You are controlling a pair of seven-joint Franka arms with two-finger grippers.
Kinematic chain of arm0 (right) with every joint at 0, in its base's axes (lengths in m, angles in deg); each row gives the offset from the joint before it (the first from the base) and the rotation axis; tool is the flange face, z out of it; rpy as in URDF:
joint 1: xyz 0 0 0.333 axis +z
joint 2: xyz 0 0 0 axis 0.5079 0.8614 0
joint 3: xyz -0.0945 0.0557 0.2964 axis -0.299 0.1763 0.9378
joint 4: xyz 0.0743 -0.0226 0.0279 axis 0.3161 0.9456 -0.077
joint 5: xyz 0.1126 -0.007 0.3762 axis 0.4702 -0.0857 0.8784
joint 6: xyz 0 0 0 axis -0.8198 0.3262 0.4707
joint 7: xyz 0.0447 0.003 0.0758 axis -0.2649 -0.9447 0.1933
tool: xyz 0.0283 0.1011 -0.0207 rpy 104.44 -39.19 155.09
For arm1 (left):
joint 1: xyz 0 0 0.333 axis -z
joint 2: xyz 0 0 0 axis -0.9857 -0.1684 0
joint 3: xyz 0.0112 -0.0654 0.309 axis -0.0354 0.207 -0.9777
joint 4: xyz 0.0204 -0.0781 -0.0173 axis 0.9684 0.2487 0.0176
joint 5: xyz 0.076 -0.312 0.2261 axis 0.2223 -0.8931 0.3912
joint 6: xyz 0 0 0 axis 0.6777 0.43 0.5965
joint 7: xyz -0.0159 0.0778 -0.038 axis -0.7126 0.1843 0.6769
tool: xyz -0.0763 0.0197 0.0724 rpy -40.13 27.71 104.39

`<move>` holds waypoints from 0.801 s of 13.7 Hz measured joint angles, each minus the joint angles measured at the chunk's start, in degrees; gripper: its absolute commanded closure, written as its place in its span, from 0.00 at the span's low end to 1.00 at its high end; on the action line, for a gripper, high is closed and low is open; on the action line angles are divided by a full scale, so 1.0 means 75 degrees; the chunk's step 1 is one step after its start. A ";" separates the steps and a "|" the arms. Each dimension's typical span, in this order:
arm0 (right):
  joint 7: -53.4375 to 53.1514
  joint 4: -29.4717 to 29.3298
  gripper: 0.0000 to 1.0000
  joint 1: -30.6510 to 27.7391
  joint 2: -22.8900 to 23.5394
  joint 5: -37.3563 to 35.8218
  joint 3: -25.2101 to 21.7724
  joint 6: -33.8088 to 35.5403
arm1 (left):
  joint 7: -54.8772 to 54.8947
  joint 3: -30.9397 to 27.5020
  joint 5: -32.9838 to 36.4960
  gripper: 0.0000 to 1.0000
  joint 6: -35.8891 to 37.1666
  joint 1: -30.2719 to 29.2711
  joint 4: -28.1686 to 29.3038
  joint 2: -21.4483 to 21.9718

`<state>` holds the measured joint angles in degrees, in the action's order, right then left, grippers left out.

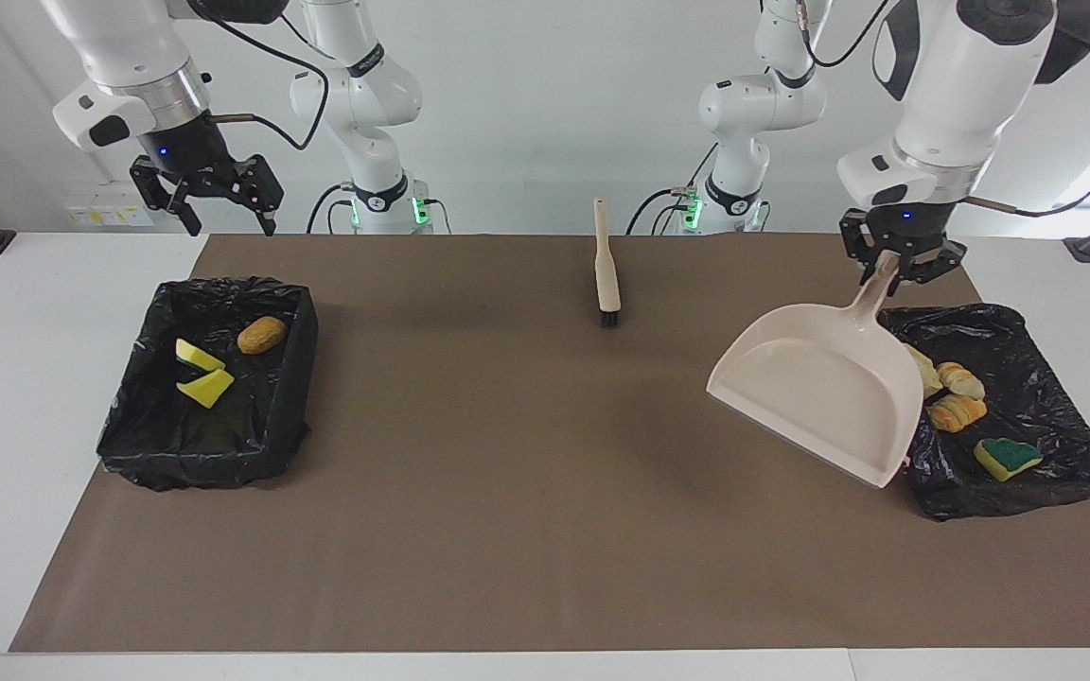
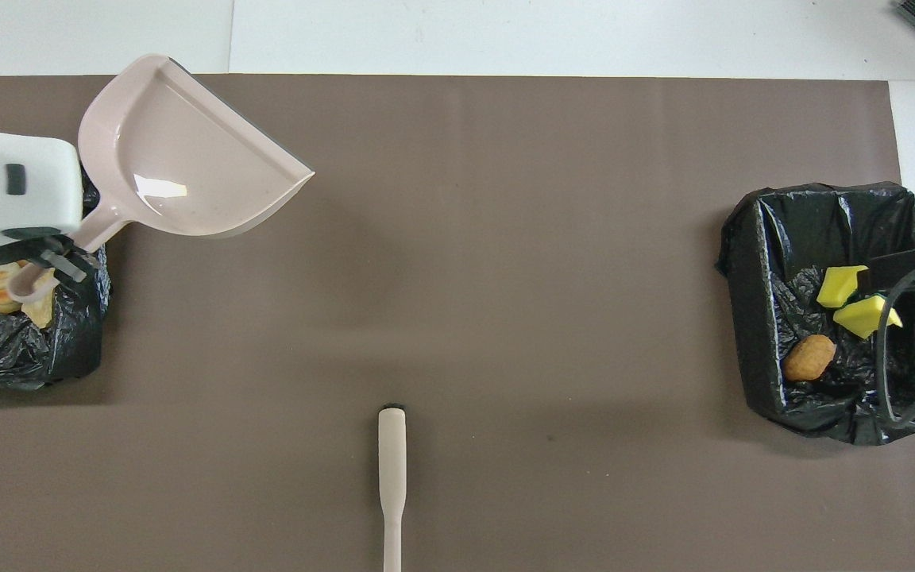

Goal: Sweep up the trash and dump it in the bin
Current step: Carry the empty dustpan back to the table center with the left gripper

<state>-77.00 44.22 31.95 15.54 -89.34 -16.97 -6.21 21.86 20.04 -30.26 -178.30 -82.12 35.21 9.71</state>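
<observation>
My left gripper (image 1: 895, 263) is shut on the handle of the empty beige dustpan (image 1: 819, 388). It holds the pan tilted in the air over the mat, beside the black-lined bin (image 1: 1037, 340) at the left arm's end. That bin holds two bread-like lumps (image 1: 958, 397), a green-topped sponge (image 1: 1007, 456) and a yellow wedge partly hidden by the pan. The bin (image 1: 223, 303) at the right arm's end holds two yellow sponge chunks (image 1: 202, 374) and a tan lump (image 1: 261, 334). My right gripper (image 1: 230, 222) is open and empty, up in the air beside that bin.
The beige brush (image 1: 606, 270) lies on the brown mat (image 1: 507, 492) at the middle of the edge nearest the robots, bristles pointing away from them. In the overhead view the dustpan (image 2: 179, 159) covers part of the bin (image 2: 21, 357) at the left arm's end.
</observation>
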 measured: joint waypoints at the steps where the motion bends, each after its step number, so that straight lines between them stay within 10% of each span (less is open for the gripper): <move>1: 0.0000 0.0000 0.00 0.0000 0.0000 0.0000 0.0000 0.0000 | -0.0677 0.0004 -0.0156 1.00 -0.0163 0.0252 0.0104 -0.0035; 11: 0.0000 0.0000 0.00 0.0000 0.0000 0.0000 0.0000 0.0000 | -0.5461 0.0005 -0.0647 1.00 -0.3145 0.2481 0.1165 -0.1979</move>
<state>-77.00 44.22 31.95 15.54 -89.34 -16.97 -6.21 -19.10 20.08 -35.11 -201.89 -63.51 43.95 -5.13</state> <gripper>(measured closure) 0.000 0.687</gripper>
